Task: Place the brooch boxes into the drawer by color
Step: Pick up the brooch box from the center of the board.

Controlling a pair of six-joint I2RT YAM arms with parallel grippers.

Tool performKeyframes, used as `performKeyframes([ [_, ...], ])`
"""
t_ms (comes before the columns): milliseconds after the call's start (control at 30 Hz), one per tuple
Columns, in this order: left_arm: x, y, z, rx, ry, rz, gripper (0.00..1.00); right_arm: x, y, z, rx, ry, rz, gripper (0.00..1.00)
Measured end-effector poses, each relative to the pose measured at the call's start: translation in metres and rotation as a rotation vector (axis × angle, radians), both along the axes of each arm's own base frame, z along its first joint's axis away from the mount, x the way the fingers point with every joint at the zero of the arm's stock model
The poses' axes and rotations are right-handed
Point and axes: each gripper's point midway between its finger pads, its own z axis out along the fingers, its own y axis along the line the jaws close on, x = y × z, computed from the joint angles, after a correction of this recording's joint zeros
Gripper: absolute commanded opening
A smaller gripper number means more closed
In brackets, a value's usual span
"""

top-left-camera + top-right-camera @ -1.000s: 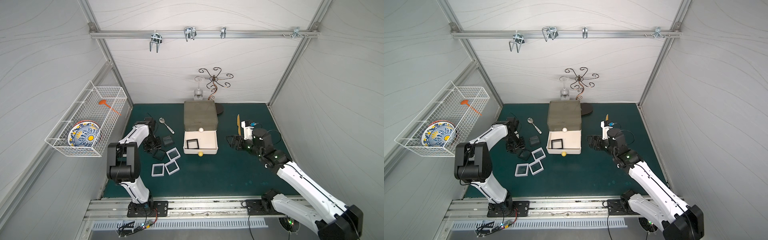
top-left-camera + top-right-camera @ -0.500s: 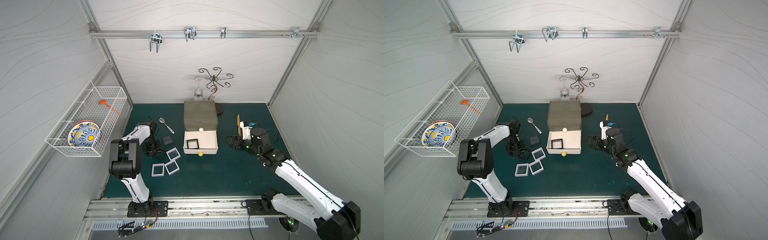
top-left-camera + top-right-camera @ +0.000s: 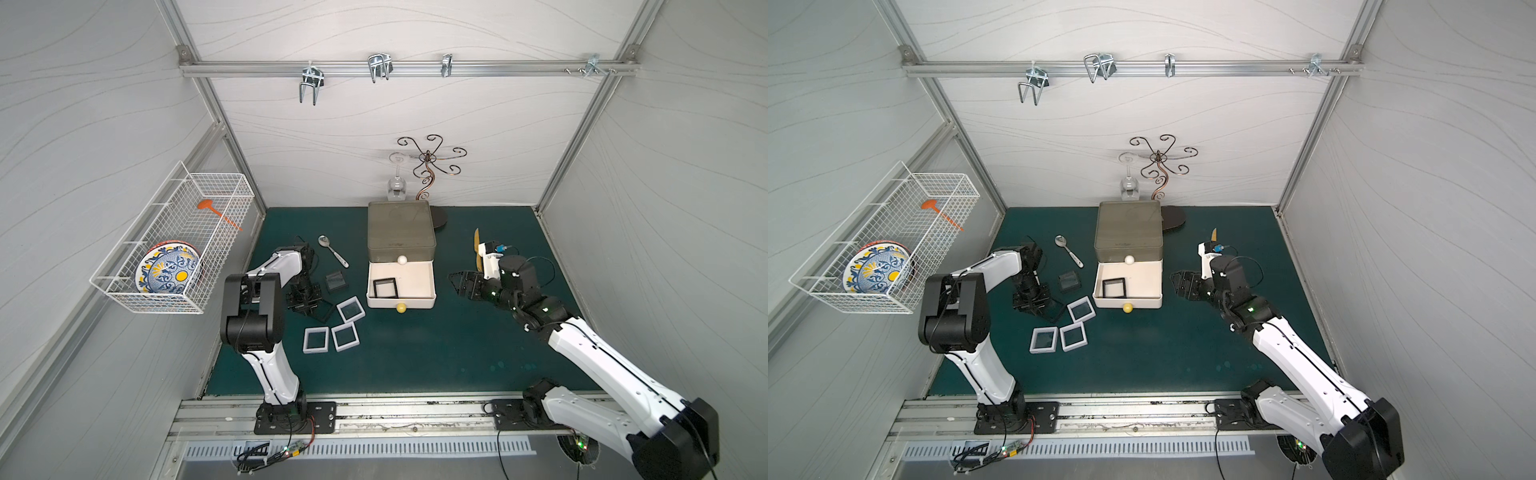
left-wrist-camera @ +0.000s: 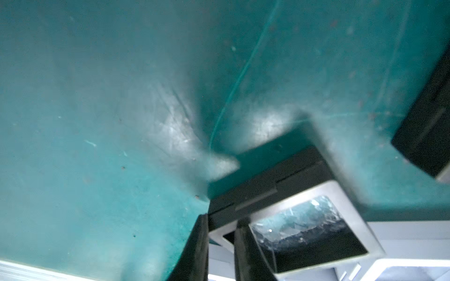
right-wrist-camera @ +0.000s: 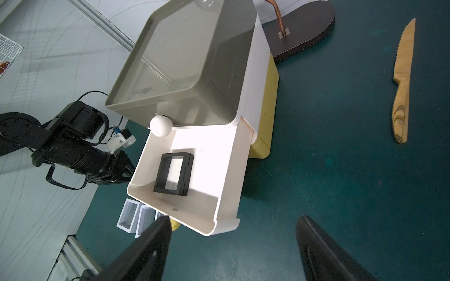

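Pinching the rim of a black brooch box [image 4: 309,233] with the left tool [image 4: 222,219], just beside the drawer [image 3: 401,237], on its left-arm side. Holding the right tool [image 3: 460,284] spread wide, empty, on the opposite side, level with the pulled-out white tier [image 3: 415,278]. Lying flat inside that tier: a second black box [image 3: 385,287]. Also on the left-arm side: a third black box [image 3: 336,281] and three white boxes [image 3: 345,336].

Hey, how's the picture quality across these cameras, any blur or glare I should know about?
Left wrist view: soft and smeared, pale glare on the green mat, the black box at the left gripper blurred. Right wrist view: sharp, though the open white drawer is washed out. Both top views: crisp and evenly lit, no strong shadows.
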Motion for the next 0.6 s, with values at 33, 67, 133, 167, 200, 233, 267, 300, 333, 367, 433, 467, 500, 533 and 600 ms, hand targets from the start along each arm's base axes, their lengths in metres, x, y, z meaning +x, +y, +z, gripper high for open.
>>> performKeyframes([
  [33, 0.0, 0.0, 0.0, 0.0, 0.0, 0.0, 0.04, 0.0, 0.0, 0.0, 0.0, 0.0, 0.0, 0.85],
  [67, 0.0, 0.0, 0.0, 0.0, 0.0, 0.0, 0.0, 0.0, 0.0, 0.0, -0.001, 0.001, 0.0, 0.85],
  [133, 0.0, 0.0, 0.0, 0.0, 0.0, 0.0, 0.0, 0.0, 0.0, -0.001, -0.002, 0.003, 0.0, 0.85],
  [167, 0.0, 0.0, 0.0, 0.0, 0.0, 0.0, 0.0, 0.0, 0.0, -0.002, -0.002, 0.003, 0.0, 0.85],
  [200, 0.0, 0.0, 0.0, 0.0, 0.0, 0.0, 0.0, 0.0, 0.0, -0.002, -0.002, 0.004, 0.0, 0.85],
  [233, 0.0, 0.0, 0.0, 0.0, 0.0, 0.0, 0.0, 0.0, 0.0, -0.002, -0.002, 0.004, 0.0, 0.85],
  [267, 0.0, 0.0, 0.001, 0.0, -0.001, 0.001, 0.0, 0.0, 0.0, -0.002, -0.003, 0.005, 0.0, 0.85],
  [300, 0.0, 0.0, 0.001, 0.0, -0.001, 0.001, 0.0, 0.0, 0.0, -0.003, -0.003, 0.006, 0.0, 0.85],
  [333, 0.0, 0.0, 0.001, 0.0, -0.002, 0.001, 0.0, 0.0, 0.0, -0.003, -0.004, 0.007, 0.0, 0.85],
  [367, 0.001, 0.0, 0.001, 0.0, -0.004, 0.002, 0.0, 0.0, 0.0, -0.003, -0.004, 0.007, 0.0, 0.85],
  [433, 0.002, 0.0, 0.003, -0.002, -0.014, 0.003, 0.0, 0.0, 0.0, -0.004, -0.004, 0.007, 0.0, 0.85],
  [467, 0.003, -0.001, 0.004, -0.005, -0.022, 0.004, 0.0, 0.0, 0.0, -0.004, -0.004, 0.007, 0.0, 0.85],
  [500, 0.005, -0.002, 0.007, -0.011, -0.035, 0.005, 0.0, 0.0, 0.0, -0.004, -0.004, 0.007, 0.0, 0.85],
  [533, 0.006, -0.002, 0.01, -0.015, -0.047, 0.006, 0.0, 0.0, 0.0, -0.004, -0.004, 0.007, 0.0, 0.85],
  [600, 0.012, -0.004, 0.021, -0.024, -0.088, 0.008, 0.0, 0.0, 0.0, -0.004, -0.004, 0.007, 0.0, 0.85],
])
